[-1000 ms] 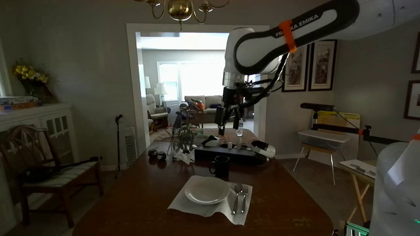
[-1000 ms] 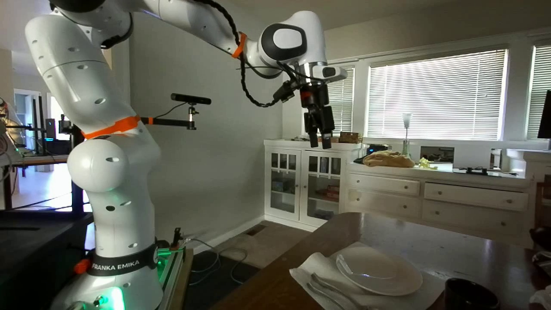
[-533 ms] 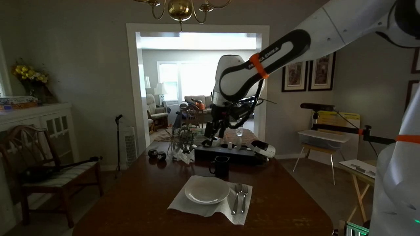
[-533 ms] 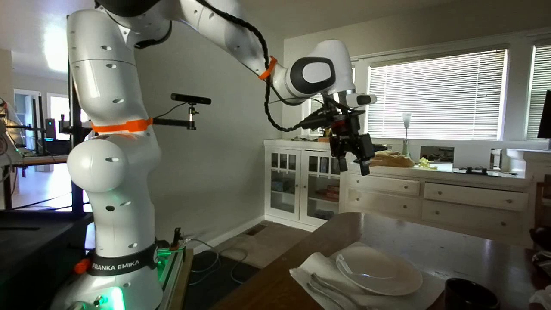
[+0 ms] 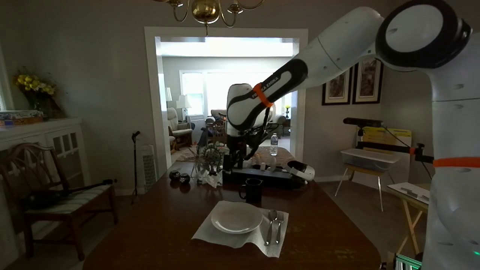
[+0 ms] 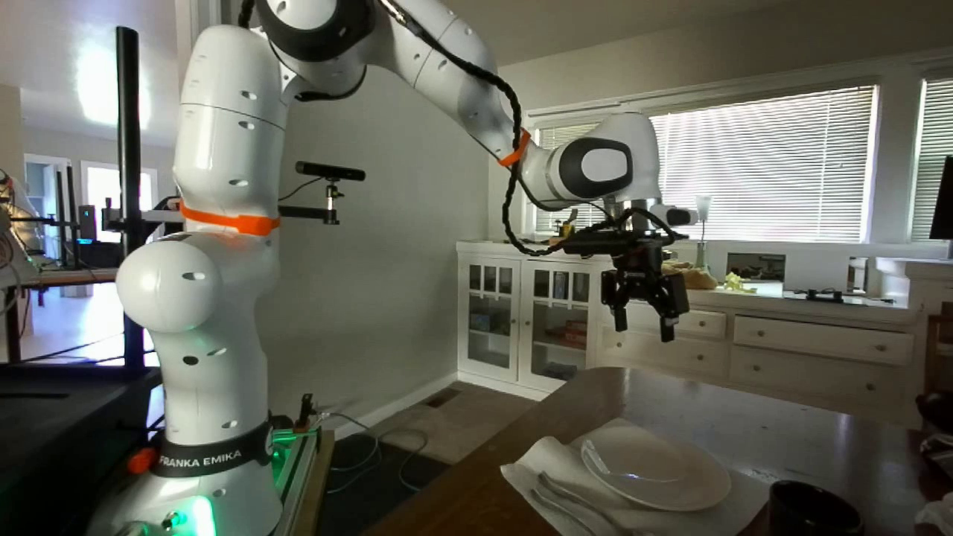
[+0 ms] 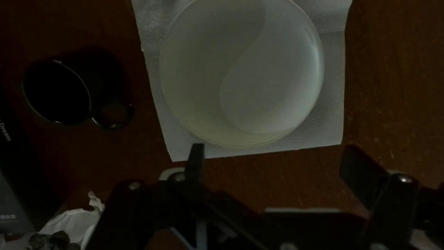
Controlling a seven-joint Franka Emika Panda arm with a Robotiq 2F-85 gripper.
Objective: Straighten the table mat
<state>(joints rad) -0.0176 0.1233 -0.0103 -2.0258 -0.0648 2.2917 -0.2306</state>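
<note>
Polished dark wood ran up from the bottom of the frame in an exterior view: a dining table (image 5: 150, 243), with a brass chandelier (image 5: 205, 11) at the top and a bright doorway (image 5: 154, 93) behind. Yellow flowers (image 5: 32, 83) stood at the upper left, above a wooden chair (image 5: 75, 200) with a striped seat.

The pale table mat (image 5: 210, 233) lay on the table, in the lower middle of that frame, slightly askew, its near edge rippled instead of straight. On it sat a round white plate (image 5: 237, 218), left of a silvery spoon (image 5: 270, 229) and a fork (image 5: 278, 232), which lay side by side with handles toward the bottom. Just beyond the mat's upper edge stood a black mug (image 5: 254, 192), upright and apart from it, with a long black box (image 5: 275, 180) behind.

In an exterior view a white Franka Emika arm (image 6: 231, 149) reached across the top of the frame, and its black Robotiq gripper (image 6: 644, 327) hung in the air, pointing down, well above the table. Its grip was released: in the dim wrist view the two fingers (image 7: 197, 159) stood wide apart at the bottom of the frame, with the mat's lower edge in sight between their tips. A crumpled white scrap (image 7: 78, 220), paper or cloth I could not tell, lay at the lower left.
</note>
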